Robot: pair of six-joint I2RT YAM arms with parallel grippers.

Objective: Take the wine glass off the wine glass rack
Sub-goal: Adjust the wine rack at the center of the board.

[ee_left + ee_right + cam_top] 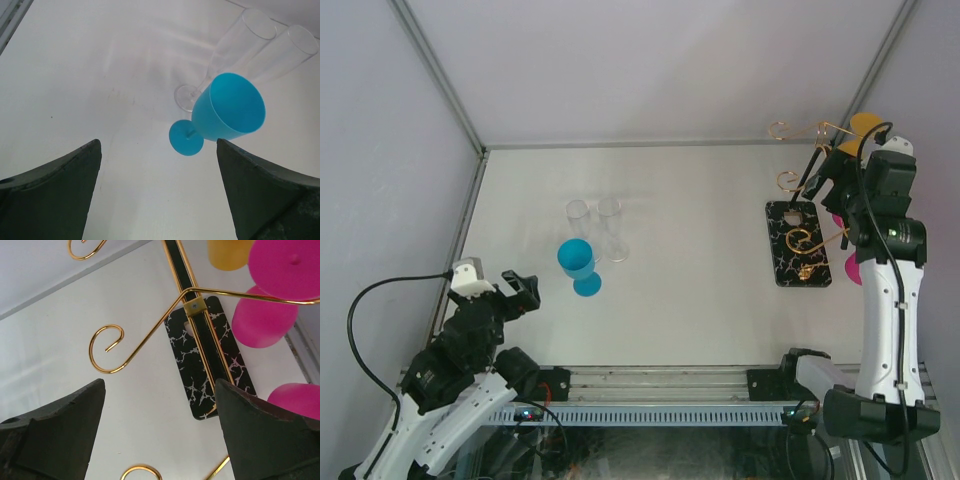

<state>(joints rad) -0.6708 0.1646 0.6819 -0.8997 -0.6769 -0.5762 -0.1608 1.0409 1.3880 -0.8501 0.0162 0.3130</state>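
Observation:
The wine glass rack (pixel 798 243) stands at the right, a gold wire stand on a black marbled base. In the right wrist view its base (pixel 200 365) and curled loops (pixel 106 342) show. A pink wine glass (pixel 265 320) hangs upside down from a wire arm, with a second pink one (pixel 296 399) lower and a yellow one (pixel 227 252) behind. The pink glasses (pixel 850 268) and the yellow glass (pixel 865 123) also show from above. My right gripper (pixel 823 172) is open and empty above the rack, left of the pink glass (pixel 160 405). My left gripper (pixel 520 290) is open and empty.
A blue wine glass (pixel 580 262) stands on the table in front of my left gripper (pixel 159 165), also seen in the left wrist view (pixel 230 107). Two clear flutes (pixel 595 222) stand just behind it. Grey walls close in the table at the left, back and right.

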